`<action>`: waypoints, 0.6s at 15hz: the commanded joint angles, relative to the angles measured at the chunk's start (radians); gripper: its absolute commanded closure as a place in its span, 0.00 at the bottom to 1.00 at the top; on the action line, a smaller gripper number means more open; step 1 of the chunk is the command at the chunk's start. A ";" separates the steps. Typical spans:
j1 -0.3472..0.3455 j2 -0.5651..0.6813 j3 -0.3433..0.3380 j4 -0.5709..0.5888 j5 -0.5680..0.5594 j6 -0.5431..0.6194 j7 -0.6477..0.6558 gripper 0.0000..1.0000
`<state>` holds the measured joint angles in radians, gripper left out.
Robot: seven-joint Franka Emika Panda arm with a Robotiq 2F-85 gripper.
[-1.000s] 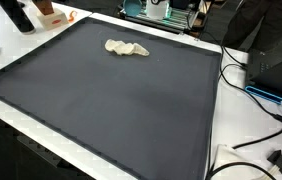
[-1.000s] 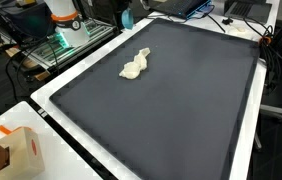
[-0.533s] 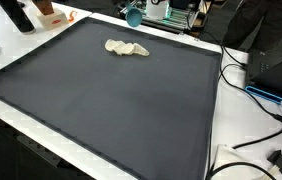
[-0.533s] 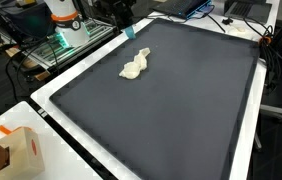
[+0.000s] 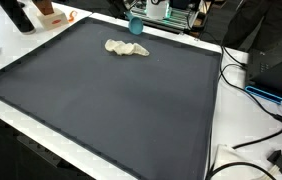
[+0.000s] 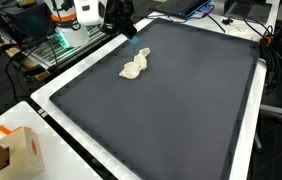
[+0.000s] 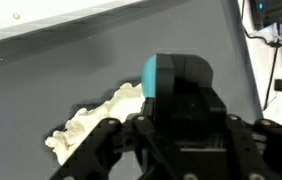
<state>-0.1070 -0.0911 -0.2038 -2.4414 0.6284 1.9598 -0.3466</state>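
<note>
A crumpled cream cloth [image 5: 127, 47] [image 6: 134, 66] lies on the dark grey mat [image 5: 111, 100] [image 6: 171, 100] near its far edge. My black gripper [image 5: 136, 24] [image 6: 129, 32] hangs just above that edge, a short way from the cloth. In the wrist view the gripper [image 7: 176, 62] fills the lower half and its fingers are half open in the middle. A teal piece [image 7: 159, 76] sits at the tips; it is a thing held between the fingers. The cloth [image 7: 86, 122] shows just left of and below the tips, partly hidden by the gripper.
A white table border [image 5: 231, 120] frames the mat. Cables [image 5: 266, 130] trail at one side. An orange and white box [image 6: 19, 150] stands off a mat corner. Equipment with green lights [image 6: 66, 35] stands behind the mat.
The gripper has come down into view over the mat's far edge and moved closer to the cloth. The cloth has not moved.
</note>
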 commanded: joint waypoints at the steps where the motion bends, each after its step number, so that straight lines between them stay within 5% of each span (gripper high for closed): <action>1: -0.032 0.065 -0.024 0.043 0.069 -0.125 -0.227 0.75; 9: -0.115 0.209 -0.027 0.083 0.166 -0.226 -0.544 0.75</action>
<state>-0.1933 0.0537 -0.2290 -2.3864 0.7388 1.7636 -0.8158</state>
